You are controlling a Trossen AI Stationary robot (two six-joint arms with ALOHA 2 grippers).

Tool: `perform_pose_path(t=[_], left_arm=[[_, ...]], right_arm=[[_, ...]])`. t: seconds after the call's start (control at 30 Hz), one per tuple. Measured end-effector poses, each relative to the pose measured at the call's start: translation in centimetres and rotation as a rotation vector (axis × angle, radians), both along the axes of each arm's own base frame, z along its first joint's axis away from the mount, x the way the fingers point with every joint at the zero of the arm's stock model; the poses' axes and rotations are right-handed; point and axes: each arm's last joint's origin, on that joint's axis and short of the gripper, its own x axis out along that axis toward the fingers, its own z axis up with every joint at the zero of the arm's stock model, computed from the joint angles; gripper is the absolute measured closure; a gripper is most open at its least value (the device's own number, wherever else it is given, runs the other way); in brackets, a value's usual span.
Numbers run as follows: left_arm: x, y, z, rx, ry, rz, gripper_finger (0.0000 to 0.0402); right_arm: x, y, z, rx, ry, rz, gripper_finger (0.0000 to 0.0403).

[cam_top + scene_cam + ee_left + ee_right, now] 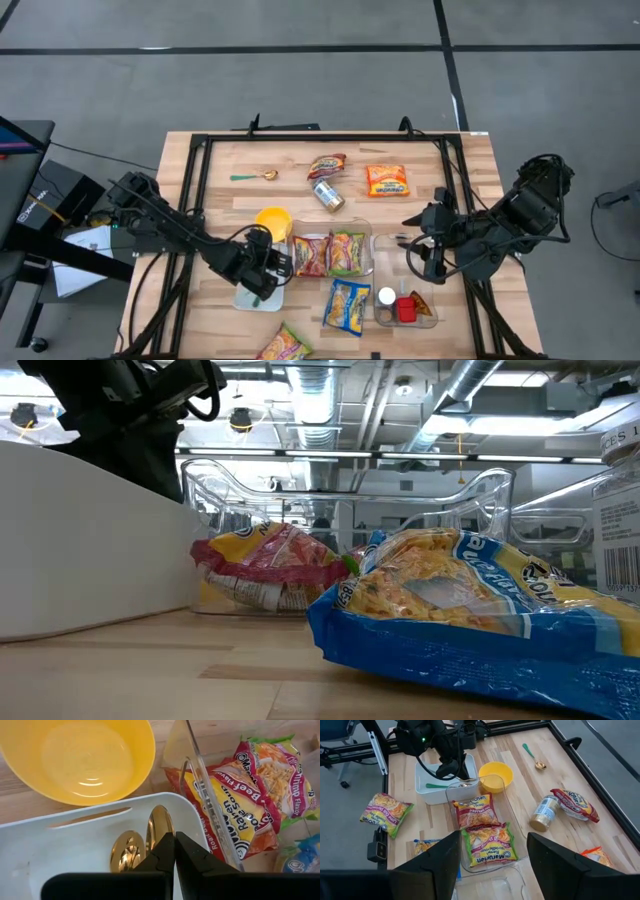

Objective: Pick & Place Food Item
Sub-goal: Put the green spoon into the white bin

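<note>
On the pale wooden slat bench (pixel 220 160), the left gripper (pixel 262 283) hangs over a white rectangular plastic tub (pixel 65 840) with its jaws pressed together. Just under them lie shiny golden metal spoon bowls (pixel 159 827), smooth and oval; I cannot tell if the jaws touch them. Beside the tub stands a round yellow plastic bowl (pixel 80 755), glossy and hollow. Next to it is a clear plastic rectangular tray (pixel 451 795) with thin see-through walls, holding two crinkled foil packets of ramen noodles: the red and yellow packet (pixel 309 255) and the green-edged packet (pixel 348 252) lie flat side by side. A blue and yellow noodle packet (pixel 470 615) lies on the bench just beside the tray. The right gripper (pixel 492 857) hovers near the tray's other side, jaws spread, holding nothing.
</note>
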Motion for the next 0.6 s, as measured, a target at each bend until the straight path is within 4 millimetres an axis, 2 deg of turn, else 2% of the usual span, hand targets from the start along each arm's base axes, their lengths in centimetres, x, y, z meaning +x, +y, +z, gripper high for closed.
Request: perform_pose_path(t=[0.6], left_arm=[[0.08,-0.05,-0.23,0.008,0.004,0.002,0.0401]], right_arm=[[-0.01,0.02,0.00,0.001,-0.001,0.001,0.0183]])
